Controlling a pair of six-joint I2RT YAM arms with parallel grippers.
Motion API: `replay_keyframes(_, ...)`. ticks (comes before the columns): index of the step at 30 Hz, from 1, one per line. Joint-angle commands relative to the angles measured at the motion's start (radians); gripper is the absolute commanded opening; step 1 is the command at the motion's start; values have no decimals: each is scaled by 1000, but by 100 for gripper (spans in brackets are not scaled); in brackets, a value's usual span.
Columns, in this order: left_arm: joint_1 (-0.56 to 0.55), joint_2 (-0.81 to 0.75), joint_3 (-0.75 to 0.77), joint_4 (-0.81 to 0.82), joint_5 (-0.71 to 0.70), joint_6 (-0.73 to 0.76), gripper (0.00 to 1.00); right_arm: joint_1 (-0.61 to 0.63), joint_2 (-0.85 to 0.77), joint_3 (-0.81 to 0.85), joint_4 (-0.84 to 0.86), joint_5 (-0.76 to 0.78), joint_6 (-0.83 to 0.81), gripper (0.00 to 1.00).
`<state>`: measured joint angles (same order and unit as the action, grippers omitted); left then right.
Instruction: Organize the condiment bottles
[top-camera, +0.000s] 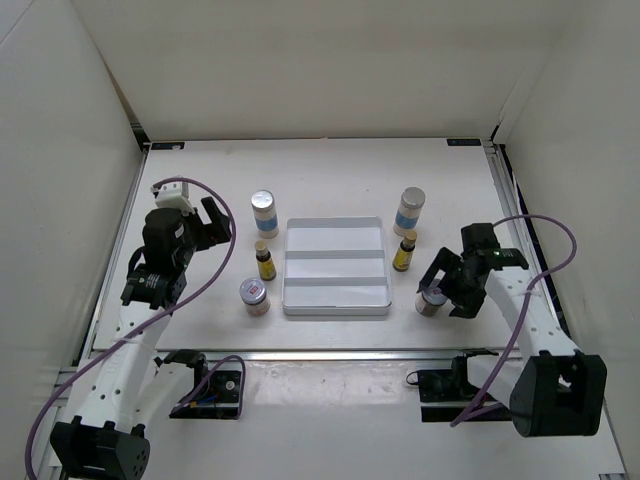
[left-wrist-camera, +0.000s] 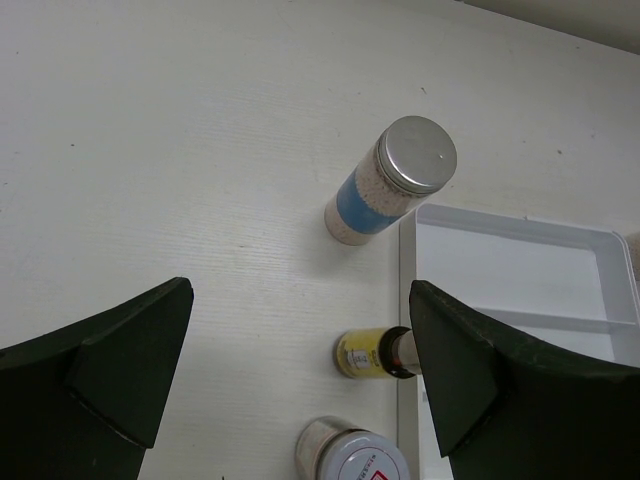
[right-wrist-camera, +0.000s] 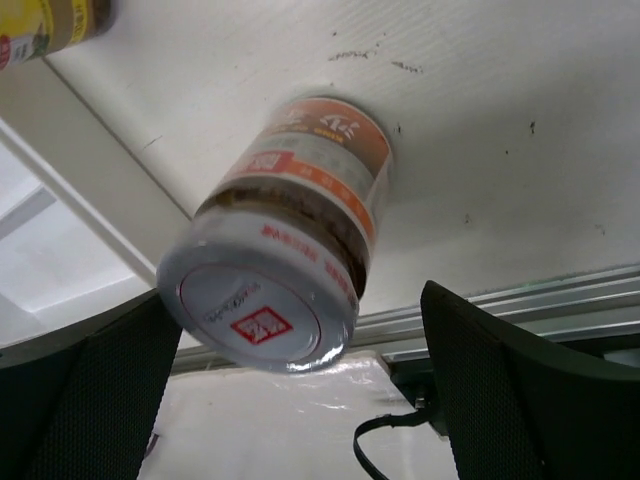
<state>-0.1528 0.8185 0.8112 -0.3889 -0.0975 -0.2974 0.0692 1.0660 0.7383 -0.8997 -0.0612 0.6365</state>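
Observation:
Three condiment bottles stand left of the white tray (top-camera: 335, 297): a blue-labelled jar (top-camera: 264, 213), a yellow bottle (top-camera: 265, 262) and a red-labelled jar (top-camera: 254, 296). Three stand to its right: a blue-labelled jar (top-camera: 409, 211), a yellow bottle (top-camera: 405, 251) and a red-labelled jar (top-camera: 431, 300). My left gripper (top-camera: 215, 225) is open and empty, above and left of the left group. Its wrist view shows the blue jar (left-wrist-camera: 390, 180), yellow bottle (left-wrist-camera: 372, 352) and red jar (left-wrist-camera: 352, 455). My right gripper (top-camera: 447, 290) is open, with a finger on each side of the right red jar (right-wrist-camera: 290, 250), which stands on the table.
The tray has three empty compartments and also shows in the left wrist view (left-wrist-camera: 520, 240). White walls enclose the table on three sides. A metal rail (right-wrist-camera: 520, 310) runs along the near table edge, close in front of the right gripper.

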Motion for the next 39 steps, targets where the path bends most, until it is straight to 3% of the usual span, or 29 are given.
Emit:
replay_keyframes(1, -2, -19, -3, 4, -27, -6, 100, 6, 46, -10, 67, 50, 12, 100)
replay_keyframes(4, -2, -19, -3, 4, -27, -6, 100, 6, 86, -10, 91, 61, 12, 100)
replay_keyframes(7, -2, -19, -3, 4, -27, -6, 100, 6, 115, -10, 117, 61, 12, 90)
replay_keyframes(9, -2, -19, -3, 4, -36, -6, 100, 6, 127, -10, 127, 50, 12, 81)
replay_keyframes(12, -2, -19, -3, 4, -36, -6, 100, 29, 82, 2, 114, 72, 2, 58)
replay_keyframes(18, -2, -19, -3, 4, -36, -6, 100, 95, -75, 114, 19, 78, -32, 33)
replay_keyframes(24, -2, -10, -3, 13, 5, -16, 100, 265, -64, 234, 67, -12, -54, 26)
replay_keyframes(31, -2, -10, -12, 13, 15, -34, 100, 608, 187, 343, 128, 210, -11, 24)
replay_keyframes(39, -11, -28, -32, -7, -4, -88, 100, 702, 411, 397, 127, 294, 12, 22)
